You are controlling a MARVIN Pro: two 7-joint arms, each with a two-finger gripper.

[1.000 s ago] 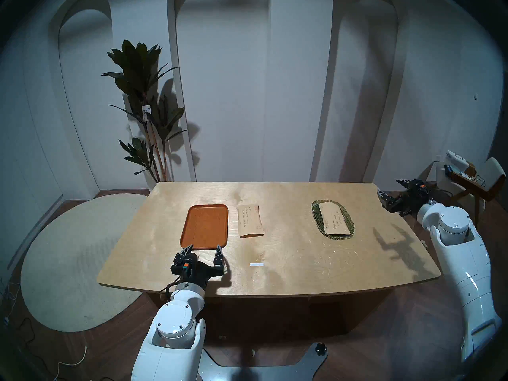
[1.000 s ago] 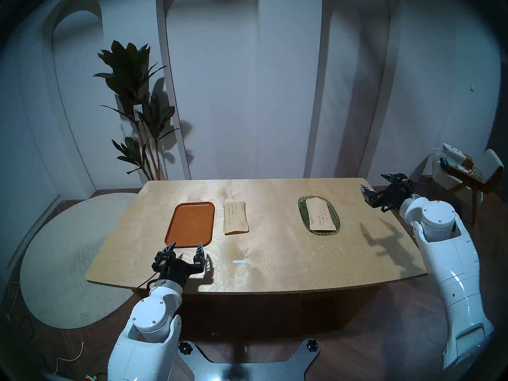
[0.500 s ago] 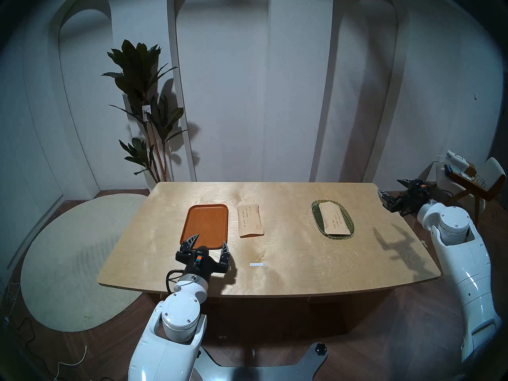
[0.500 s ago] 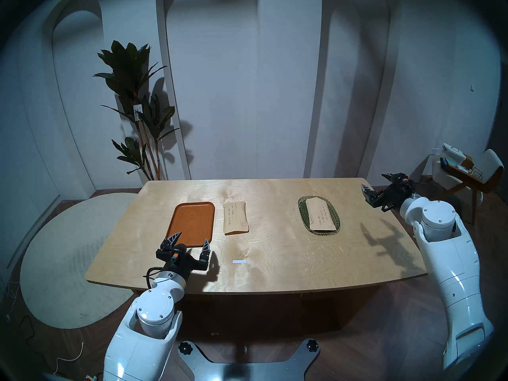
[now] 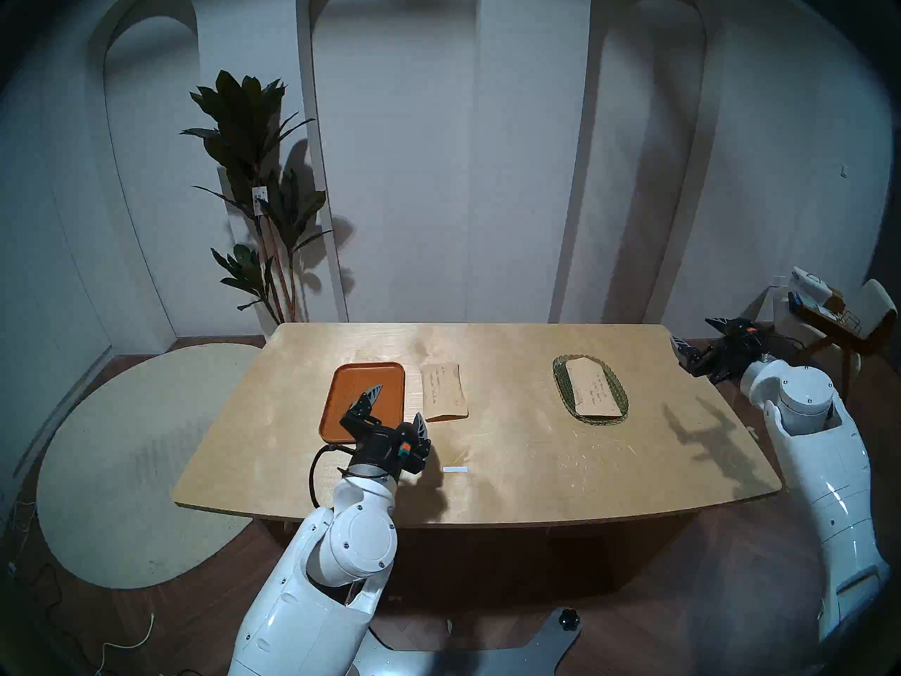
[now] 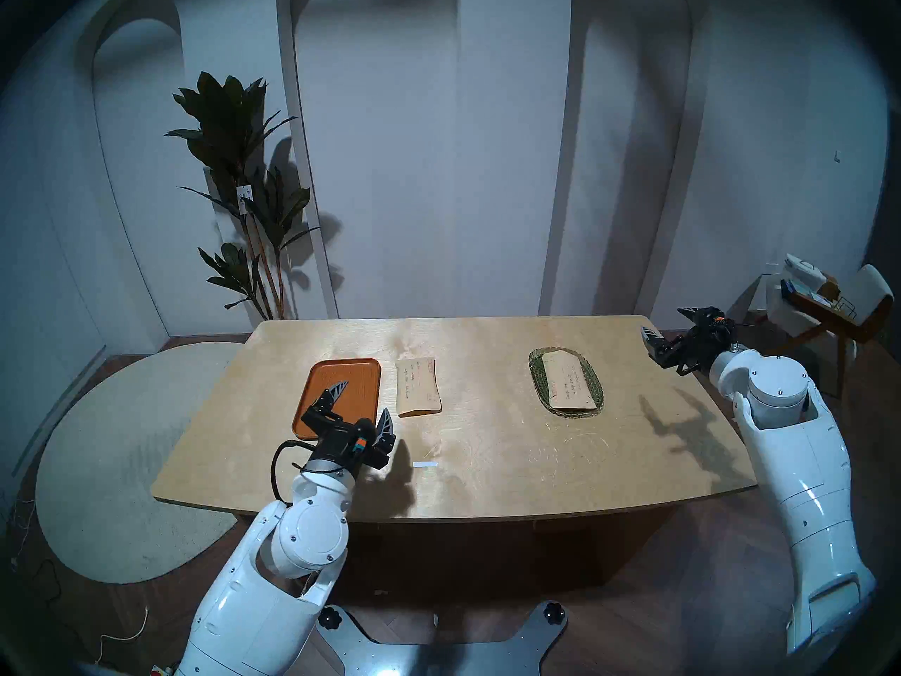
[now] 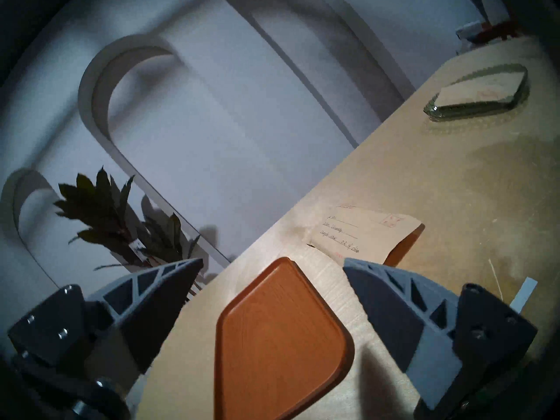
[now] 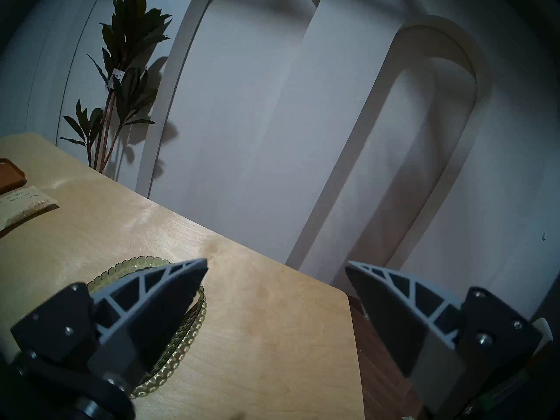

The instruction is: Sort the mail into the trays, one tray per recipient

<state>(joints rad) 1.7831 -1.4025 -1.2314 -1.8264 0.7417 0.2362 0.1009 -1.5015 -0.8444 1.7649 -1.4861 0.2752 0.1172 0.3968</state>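
A tan envelope [image 5: 443, 391] [image 6: 418, 386] [image 7: 363, 231] lies flat on the table just right of the empty orange-brown wooden tray [image 5: 385, 377] [image 6: 351, 370] [image 7: 278, 334]. A second envelope with a pointed flap [image 5: 592, 387] [image 6: 570, 385] lies in the green glass dish [image 5: 560, 377] [image 6: 536, 372] [image 7: 454, 110] [image 8: 133, 263]. My left gripper [image 5: 399, 406] [image 6: 364, 398] [image 7: 272, 263] is open and empty, tilted, over the tray's near right corner. My right gripper [image 5: 692, 331] [image 6: 663, 320] [image 8: 276, 263] is open and empty beyond the table's far right corner.
A small white strip [image 5: 455, 469] [image 6: 425, 464] lies near the table's front middle. A potted plant [image 5: 258, 197] stands behind the table's far left corner. A chair with clutter [image 5: 838, 314] stands right of the table. A round rug [image 5: 136, 465] lies on the floor at the left.
My left gripper has moved forward and to the right and rolled at the wrist, from the tray's near edge to over its near right corner. The right arm has stayed still.
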